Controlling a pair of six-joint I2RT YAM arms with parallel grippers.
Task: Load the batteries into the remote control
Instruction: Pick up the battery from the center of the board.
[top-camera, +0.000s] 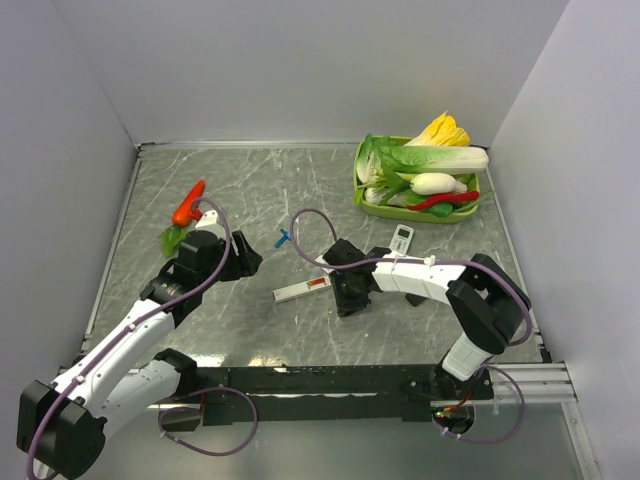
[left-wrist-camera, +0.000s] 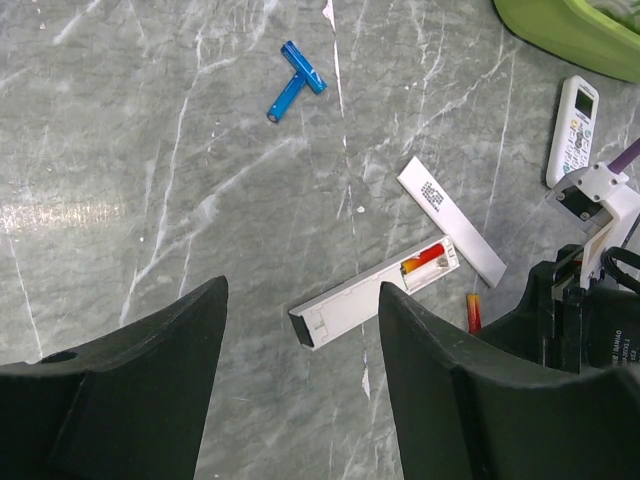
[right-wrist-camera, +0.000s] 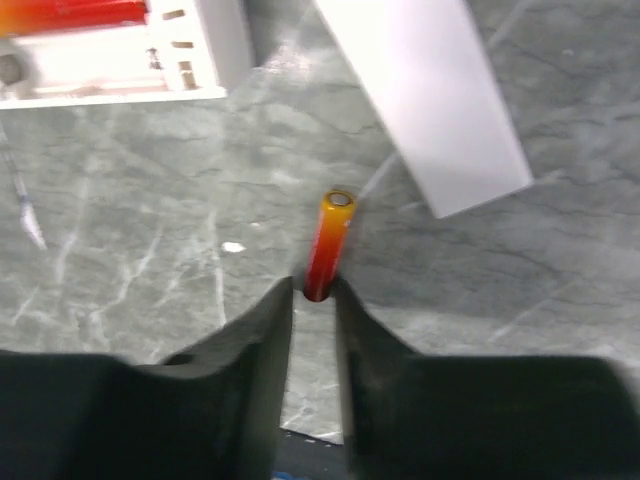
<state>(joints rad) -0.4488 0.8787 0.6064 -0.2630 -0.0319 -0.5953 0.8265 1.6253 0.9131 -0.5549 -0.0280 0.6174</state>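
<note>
Hovering the left gripper (top-camera: 238, 262) at nine o'clock from the remote control (top-camera: 302, 290), jaws spread wide, nothing held. Lying mid-table (top-camera: 250, 190) back side up, compartment exposed, back cover (left-wrist-camera: 450, 218) off and resting at one o'clock from the open end. First battery (left-wrist-camera: 425, 262) seated in the compartment. Opening the right gripper's jaws around the second battery's lower end, at five o'clock from the compartment. Roughly halfway through loading, by this look. Next move: grip it, carry toward eleven o'clock, line up lengthwise with the free slot beside the seated cell, press in gently.
</note>
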